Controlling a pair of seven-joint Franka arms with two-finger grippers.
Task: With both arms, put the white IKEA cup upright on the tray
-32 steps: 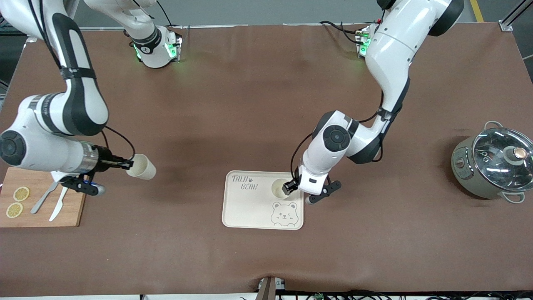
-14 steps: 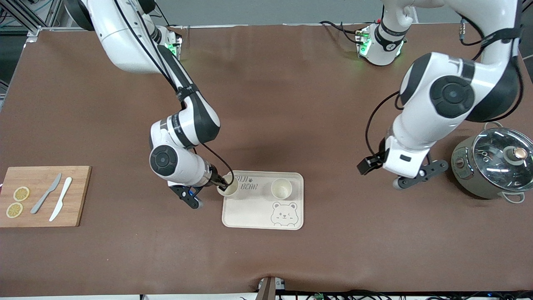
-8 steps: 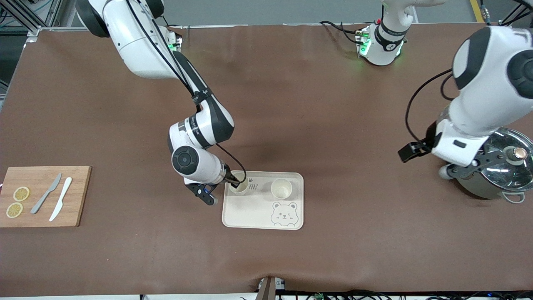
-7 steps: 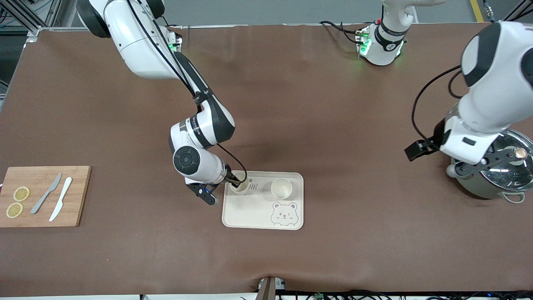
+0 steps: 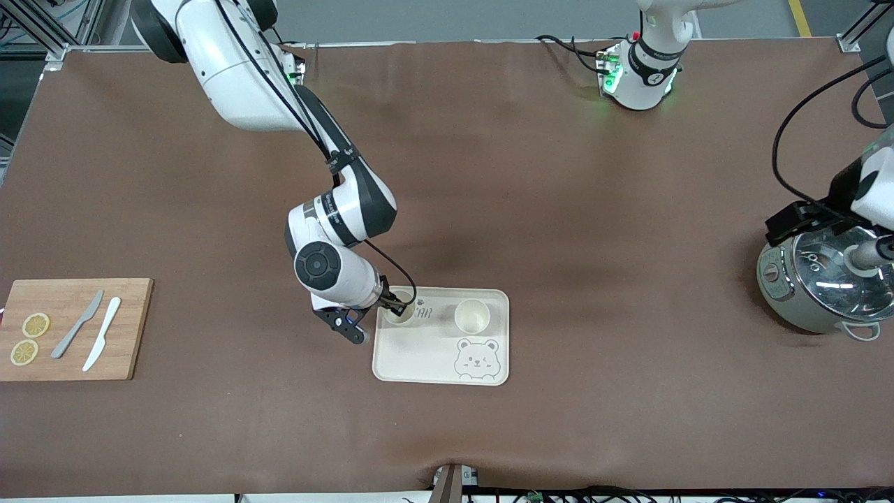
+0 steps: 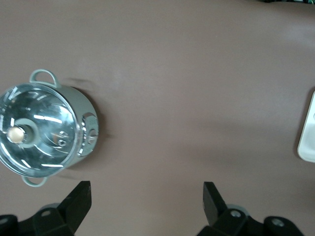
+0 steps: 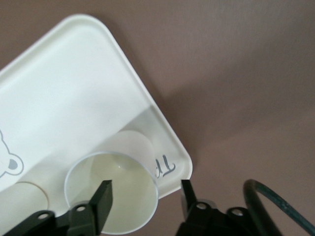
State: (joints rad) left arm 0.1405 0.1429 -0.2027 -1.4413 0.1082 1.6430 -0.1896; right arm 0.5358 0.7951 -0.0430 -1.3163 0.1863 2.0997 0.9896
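The cream tray (image 5: 419, 356) with the bear drawing lies mid-table. Two white cups stand upright on it. One cup (image 5: 472, 316) stands alone above the bear face. The other cup (image 5: 400, 314) stands at the tray's corner toward the right arm's end. My right gripper (image 5: 398, 304) is open at that cup. In the right wrist view one finger (image 7: 103, 196) is inside the cup (image 7: 123, 196) and the other is outside its wall, past the tray's edge. My left gripper (image 5: 793, 222) is open and empty, up in the air beside the pot.
A grey pot with a glass lid (image 5: 827, 279) stands at the left arm's end and shows in the left wrist view (image 6: 44, 130). A wooden cutting board (image 5: 70, 328) with two knives and lemon slices lies at the right arm's end.
The right arm carried its cup from the cutting board's end to the tray, where it now stands. The left arm let go of its cup and swung away toward the pot.
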